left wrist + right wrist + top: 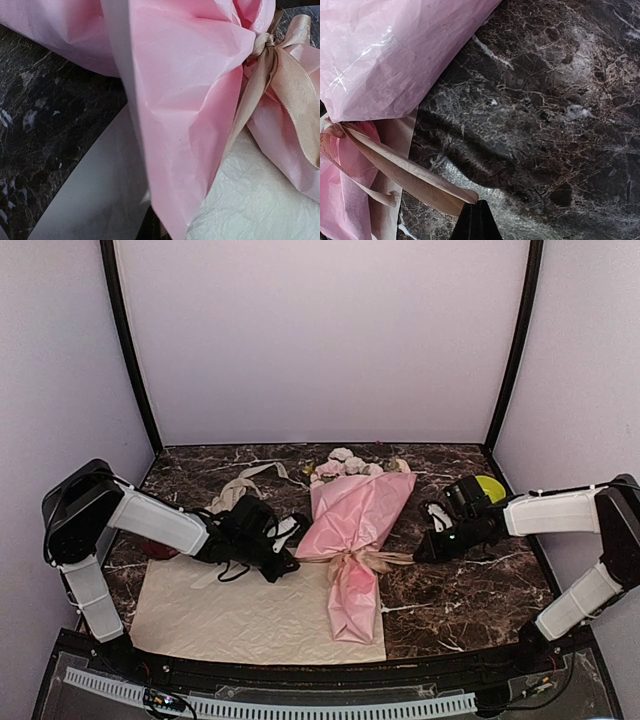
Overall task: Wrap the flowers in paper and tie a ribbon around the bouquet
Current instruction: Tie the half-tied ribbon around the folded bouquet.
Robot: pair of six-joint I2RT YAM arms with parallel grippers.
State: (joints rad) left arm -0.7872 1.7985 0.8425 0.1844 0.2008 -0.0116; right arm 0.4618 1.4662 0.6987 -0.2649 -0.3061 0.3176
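The bouquet (352,585) lies in the middle of the table, its flowers (345,465) at the far, wide end of the pink paper (355,510) cone. The tan ribbon (365,560) is knotted around the cone's narrow waist. My left gripper (290,560) is at the cone's left edge, shut on the end of the ribbon's left tail, behind a pointed fold of the paper (185,100) that hides its fingertips. My right gripper (418,554) is to the right of the knot. Its black fingertips (477,220) are shut on the end of a straight ribbon (405,172) tail. The ribbon (285,75) knot also shows in the left wrist view.
A pale cream sheet (220,615) lies under the bouquet's left side, near the front edge. A cream-white ribbon tangle (240,485) lies behind my left arm. A yellow-green object (490,485) sits behind my right wrist. Dark marble table (470,590) stretches to the right.
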